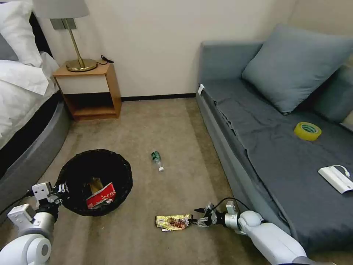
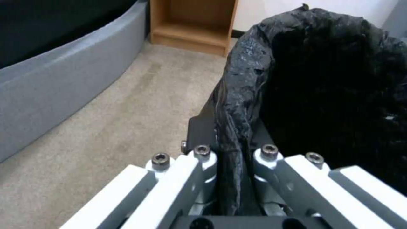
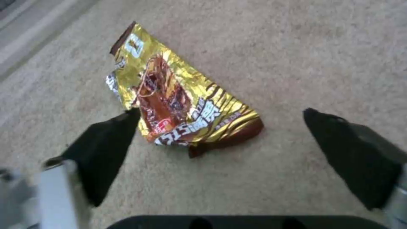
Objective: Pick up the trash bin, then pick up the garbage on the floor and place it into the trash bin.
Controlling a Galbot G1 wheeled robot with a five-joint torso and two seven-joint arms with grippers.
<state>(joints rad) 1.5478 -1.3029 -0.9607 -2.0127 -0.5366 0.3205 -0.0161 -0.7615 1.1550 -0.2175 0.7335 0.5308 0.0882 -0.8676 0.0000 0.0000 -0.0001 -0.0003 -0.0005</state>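
Observation:
The trash bin (image 1: 95, 180) with its crinkled black bag stands at the lower left, and my left gripper (image 1: 60, 191) is shut on its near rim (image 2: 231, 127). Inside it lie a red-and-white snack packet (image 1: 101, 196) and a brown paper pouch (image 1: 95, 183). A shiny gold-brown wrapper (image 1: 173, 222) lies flat on the carpet. My right gripper (image 1: 197, 216) is open just right of it, low over the floor, its black fingers (image 3: 106, 146) straddling the wrapper's (image 3: 178, 105) near end. A small clear bottle (image 1: 157, 160) with a green label lies on the carpet farther off.
A grey sofa (image 1: 257, 154) runs along the right, carrying a yellow tape roll (image 1: 307, 131) and a white box with cable (image 1: 336, 178). A bed with a grey base (image 1: 33, 147) is on the left, and a wooden nightstand (image 1: 90, 92) stands by the wall.

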